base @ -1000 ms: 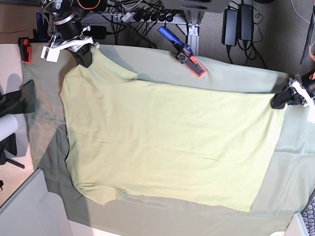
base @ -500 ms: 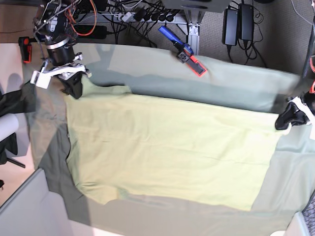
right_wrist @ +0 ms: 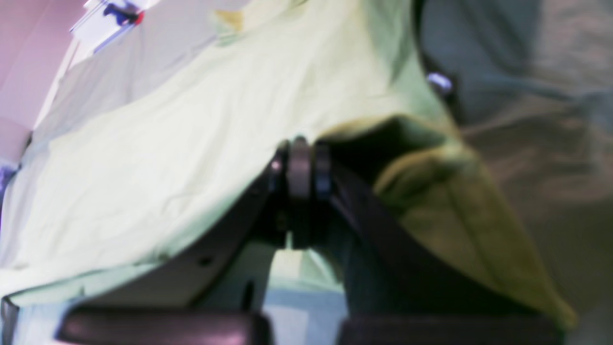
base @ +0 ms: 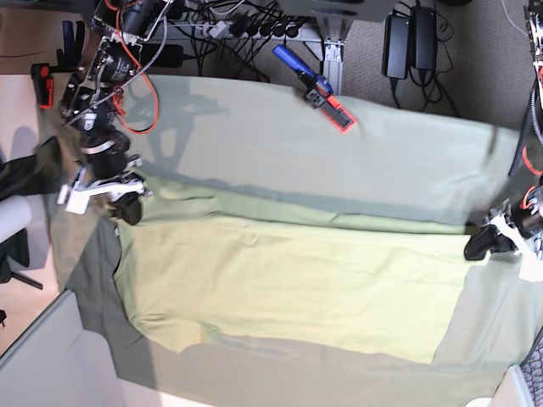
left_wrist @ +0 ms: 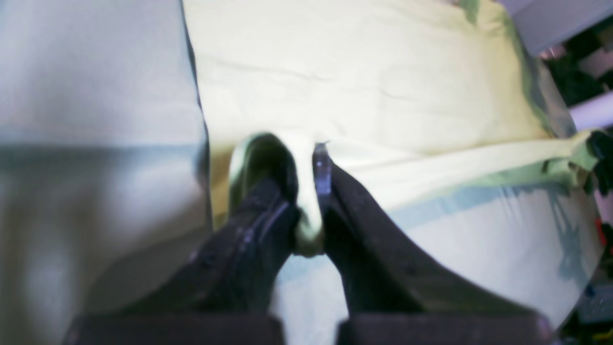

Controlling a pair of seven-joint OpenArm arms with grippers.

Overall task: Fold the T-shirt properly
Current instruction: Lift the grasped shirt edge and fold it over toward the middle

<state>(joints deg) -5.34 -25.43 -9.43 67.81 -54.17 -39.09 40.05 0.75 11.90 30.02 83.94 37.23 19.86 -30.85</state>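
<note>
— Where's the T-shirt [base: 288, 284] right now?

— Spread across the near half of the desk [base: 399, 161], on the grey-green covering cloth [base: 254, 127], its far edge lifted and doubled toward the near side.

— And the tools?

— Left tool [base: 477, 247] is clamped tight on the shirt's edge near the desk's right end. Right tool [base: 127, 206] is pinched closed on the corner at the other end.

- You're in a robotics lab or workshop, not a home.
- At the upper edge, a power strip [base: 254, 25] and tangled cables [base: 212, 17] lie on grey carpet [base: 475, 76].
- Two black power bricks [base: 411, 41] lie upper right.
- A grey-green cloth [base: 407, 161] covers your worktable.
</note>
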